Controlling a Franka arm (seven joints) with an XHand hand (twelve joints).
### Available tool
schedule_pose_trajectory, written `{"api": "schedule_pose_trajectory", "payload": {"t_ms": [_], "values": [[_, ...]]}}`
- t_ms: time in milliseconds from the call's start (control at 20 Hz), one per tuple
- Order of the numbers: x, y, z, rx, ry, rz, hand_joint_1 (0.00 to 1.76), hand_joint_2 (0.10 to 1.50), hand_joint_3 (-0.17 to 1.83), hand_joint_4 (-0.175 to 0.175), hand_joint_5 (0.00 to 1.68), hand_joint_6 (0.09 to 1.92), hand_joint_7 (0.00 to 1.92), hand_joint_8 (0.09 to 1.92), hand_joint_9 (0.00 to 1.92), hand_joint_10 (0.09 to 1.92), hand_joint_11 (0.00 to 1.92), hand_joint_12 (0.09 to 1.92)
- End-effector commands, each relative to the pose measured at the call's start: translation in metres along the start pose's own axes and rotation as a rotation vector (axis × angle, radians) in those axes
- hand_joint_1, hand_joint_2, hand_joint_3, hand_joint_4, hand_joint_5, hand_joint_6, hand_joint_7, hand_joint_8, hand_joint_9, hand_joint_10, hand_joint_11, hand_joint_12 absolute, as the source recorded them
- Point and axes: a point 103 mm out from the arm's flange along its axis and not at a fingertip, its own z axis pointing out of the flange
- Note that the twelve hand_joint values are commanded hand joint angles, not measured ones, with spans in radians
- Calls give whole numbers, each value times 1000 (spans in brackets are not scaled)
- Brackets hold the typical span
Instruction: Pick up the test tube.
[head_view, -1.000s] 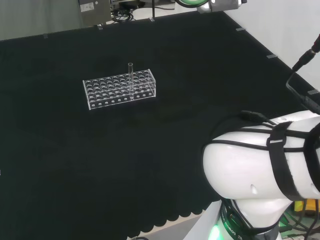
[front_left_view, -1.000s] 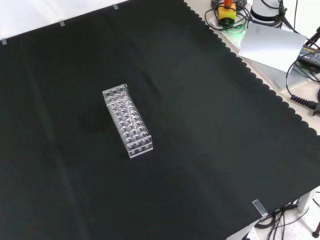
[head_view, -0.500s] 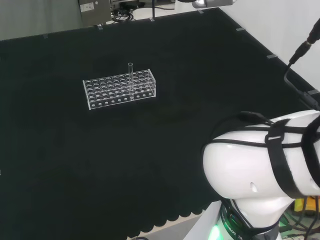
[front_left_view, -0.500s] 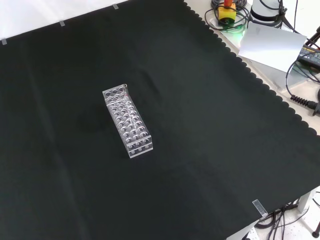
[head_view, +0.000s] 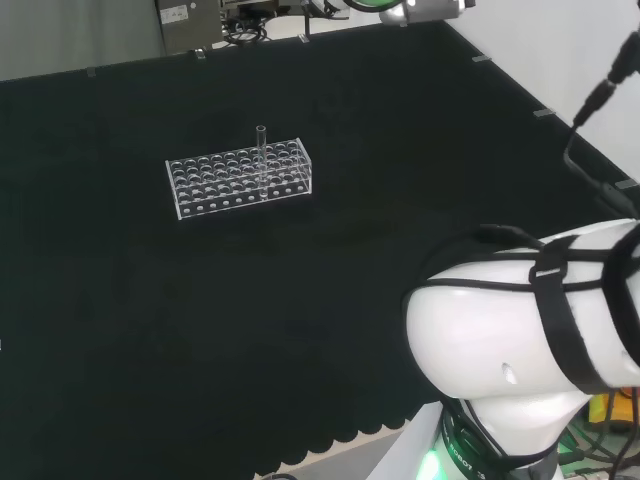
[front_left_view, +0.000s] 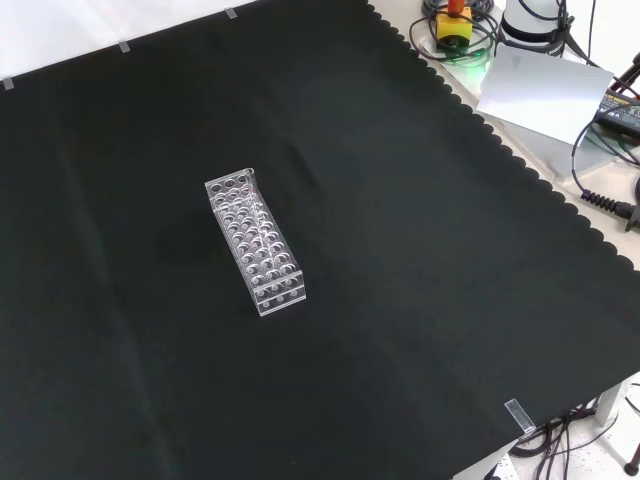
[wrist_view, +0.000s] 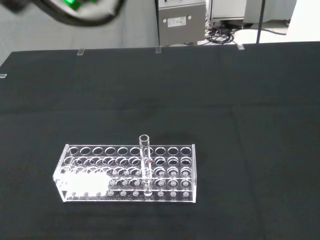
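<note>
A clear test tube rack (head_view: 240, 179) lies on the black cloth of the worktop (head_view: 120, 330), left of the arm's white link (head_view: 520, 340) in the head view. Its long side runs left to right there, and its top is a grid of round holes. A single clear test tube (head_view: 262, 152) stands upright in the rack, right of the rack's middle in the head view, with its open mouth rising above the top plate. In the wrist view the test tube (wrist_view: 145, 165) sits in a hole near the rack's (wrist_view: 125, 172) middle, toward the long side that faces the camera, and its foot reaches the rack's lower plate. In the front view the rack (front_left_view: 255, 241) lies lengthwise, running away from the camera; I cannot make out the tube there. Whether the hand is open or closed cannot be told.
</note>
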Motion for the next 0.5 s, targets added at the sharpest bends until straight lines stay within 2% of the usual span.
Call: {"api": "schedule_pose_trajectory", "payload": {"t_ms": [50, 500], "values": [[18, 67, 38, 84, 22, -28, 899, 657, 568, -82, 446, 87, 411, 856, 353, 895, 154, 1563], [44, 114, 86, 178, -6, -93, 920, 642, 609, -87, 486, 87, 465, 856, 407, 875, 189, 1550]]}}
